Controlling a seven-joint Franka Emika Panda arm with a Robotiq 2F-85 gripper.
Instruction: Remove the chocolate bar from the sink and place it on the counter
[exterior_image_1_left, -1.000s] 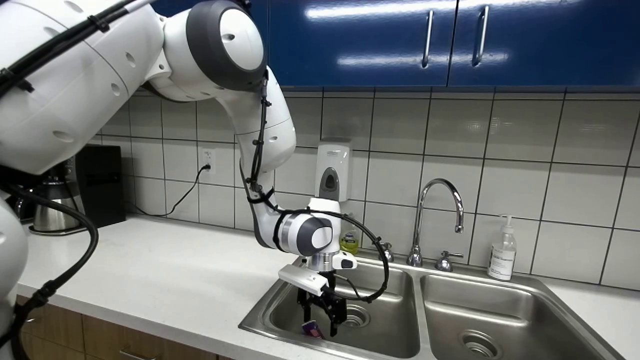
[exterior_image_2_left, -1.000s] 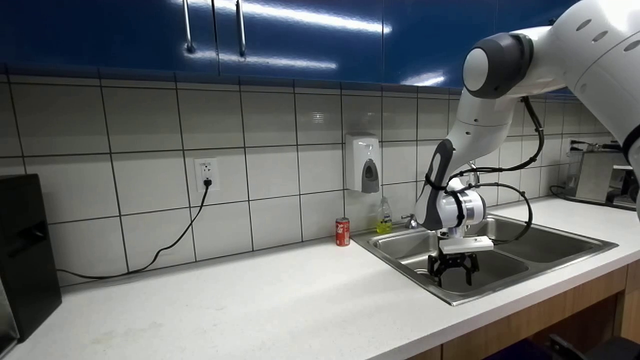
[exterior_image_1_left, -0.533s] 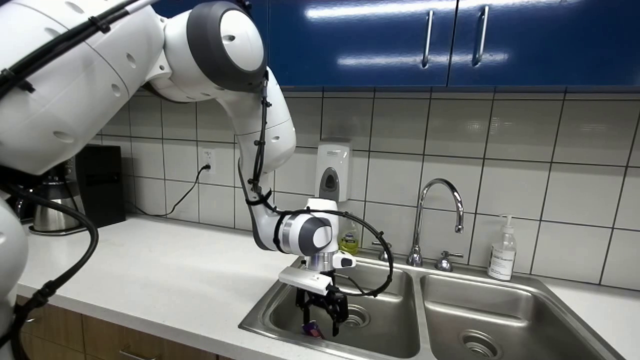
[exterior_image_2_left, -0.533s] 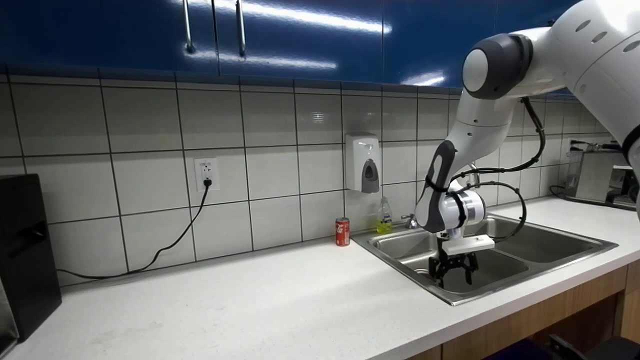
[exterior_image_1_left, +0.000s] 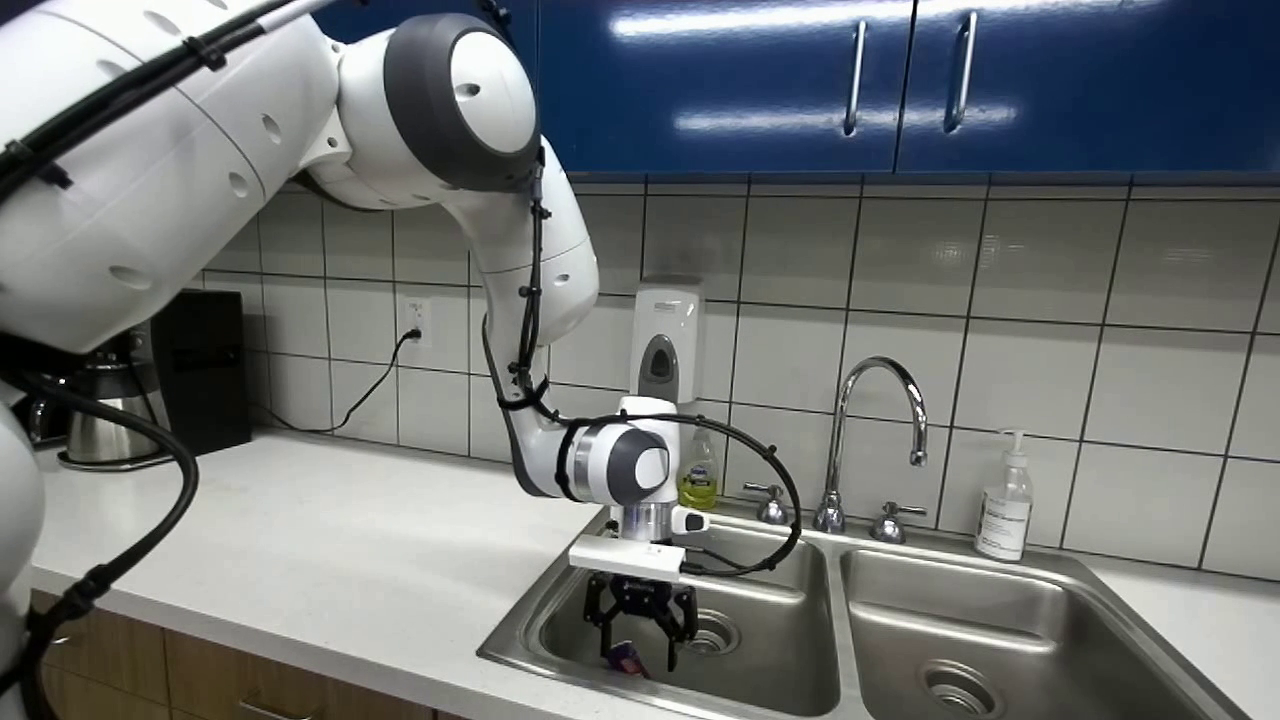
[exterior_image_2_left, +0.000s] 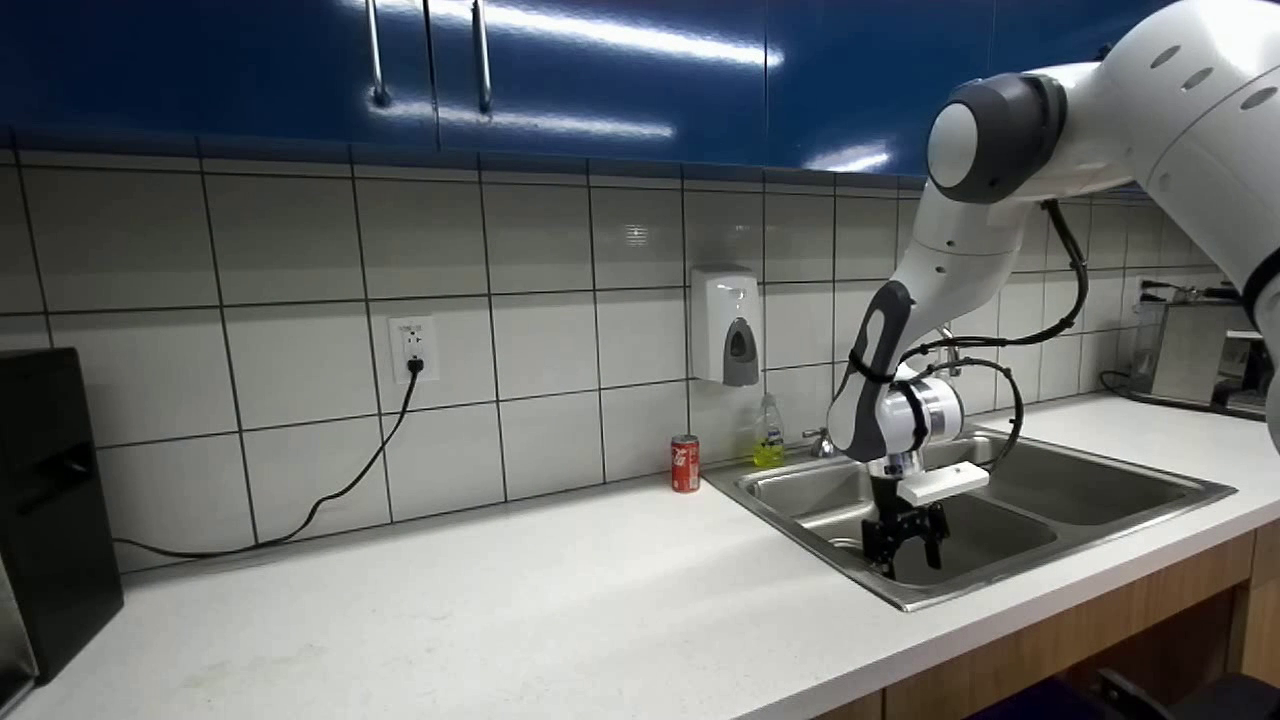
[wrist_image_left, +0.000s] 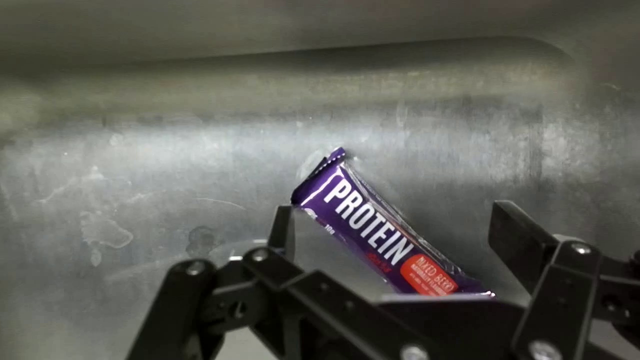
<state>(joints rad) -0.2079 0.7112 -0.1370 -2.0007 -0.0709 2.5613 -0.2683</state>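
The protein bar is a purple wrapped bar (wrist_image_left: 367, 220) with white lettering and a red patch. It lies slanted on the floor of the sink (wrist_image_left: 125, 165), and its lower end is hidden behind the gripper's base. In an exterior view the bar (exterior_image_1_left: 627, 657) is in the near left part of the left basin of the sink (exterior_image_1_left: 775, 655); in an exterior view with the sink (exterior_image_2_left: 1075, 485) it is hidden. My gripper (wrist_image_left: 392, 210) is open above the bar, one finger each side, its left fingertip by the bar's upper end. The gripper (exterior_image_1_left: 639, 658) points down into the basin. The off-white counter (exterior_image_1_left: 330, 540) lies left of it.
A curved faucet (exterior_image_1_left: 838, 440) and handles stand behind the sink. A yellow soap bottle (exterior_image_1_left: 699, 475) and a red can (exterior_image_2_left: 685, 464) are near the back wall. A pump bottle (exterior_image_1_left: 1004, 510) stands behind the right basin. The sink rim (exterior_image_1_left: 530, 610) borders the gripper.
My gripper has turned about its upright axis, and the white camera housing has swung round with it. The gripper has shifted only slightly. The bar has not moved.
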